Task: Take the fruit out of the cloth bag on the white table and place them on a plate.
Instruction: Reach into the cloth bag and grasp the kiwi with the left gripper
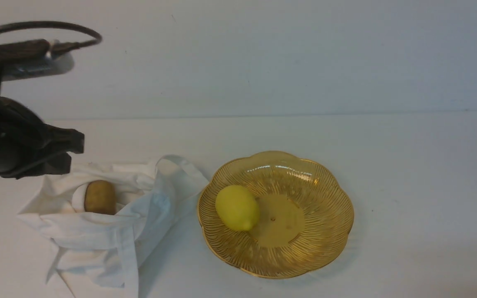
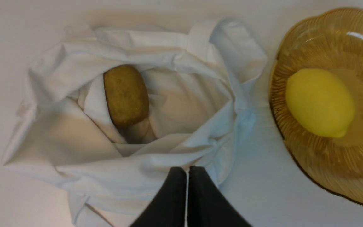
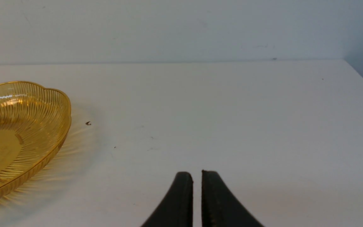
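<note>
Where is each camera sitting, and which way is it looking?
Front view: sits between the arms, looks forward over the white table at the cloth bag, brown fruit, plate and lemon; the left arm shows.
Left wrist view: on the left wrist, looks down into the bag; the shut left gripper shows.
Right wrist view: on the right wrist, looks low across the table past the plate; the right gripper shows.
Shared: all see the plate; front and left wrist share bag, fruit, lemon.

Fruit (image 1: 99,197) partly behind cloth bag (image 1: 97,244) fold
</note>
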Action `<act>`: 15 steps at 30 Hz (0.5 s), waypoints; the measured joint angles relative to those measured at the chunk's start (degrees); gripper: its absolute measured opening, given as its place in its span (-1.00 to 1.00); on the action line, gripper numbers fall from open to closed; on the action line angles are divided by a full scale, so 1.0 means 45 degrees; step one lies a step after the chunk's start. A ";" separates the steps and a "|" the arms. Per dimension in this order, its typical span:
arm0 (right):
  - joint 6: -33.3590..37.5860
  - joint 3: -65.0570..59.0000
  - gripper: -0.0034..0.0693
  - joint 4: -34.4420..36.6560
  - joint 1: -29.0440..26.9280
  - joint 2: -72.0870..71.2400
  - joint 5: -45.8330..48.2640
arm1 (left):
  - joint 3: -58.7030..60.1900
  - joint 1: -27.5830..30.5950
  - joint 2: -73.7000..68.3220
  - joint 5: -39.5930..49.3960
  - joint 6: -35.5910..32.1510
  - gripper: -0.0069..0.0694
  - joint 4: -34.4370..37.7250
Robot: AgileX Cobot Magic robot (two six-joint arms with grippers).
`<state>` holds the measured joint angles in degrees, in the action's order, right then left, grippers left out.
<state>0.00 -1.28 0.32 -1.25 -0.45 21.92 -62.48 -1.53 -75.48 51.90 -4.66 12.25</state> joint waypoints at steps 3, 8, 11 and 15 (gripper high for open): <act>0.0000 0.0000 -0.81 -0.0070 0.0000 0.0000 0.0000 | -0.0497 -0.0133 -0.1801 -0.0096 -0.0026 -0.84 -0.0267; 0.0000 0.0000 -0.81 0.0000 0.0000 0.0000 0.0000 | -0.0663 -0.0310 -0.3557 -0.0856 0.0012 -0.84 -0.0691; 0.0000 0.0000 -0.81 -0.0070 0.0000 0.0000 0.0000 | -0.0663 -0.0310 -0.4410 -0.1181 0.0011 -0.84 -0.1028; 0.0000 0.0000 -0.81 0.0000 0.0000 0.0000 0.0000 | -0.0663 -0.0310 -0.4981 -0.1698 0.0011 -0.81 -0.1560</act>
<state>0.00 -1.28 0.32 -1.25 -0.45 21.92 -65.46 -2.93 -97.90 44.26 -4.61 5.23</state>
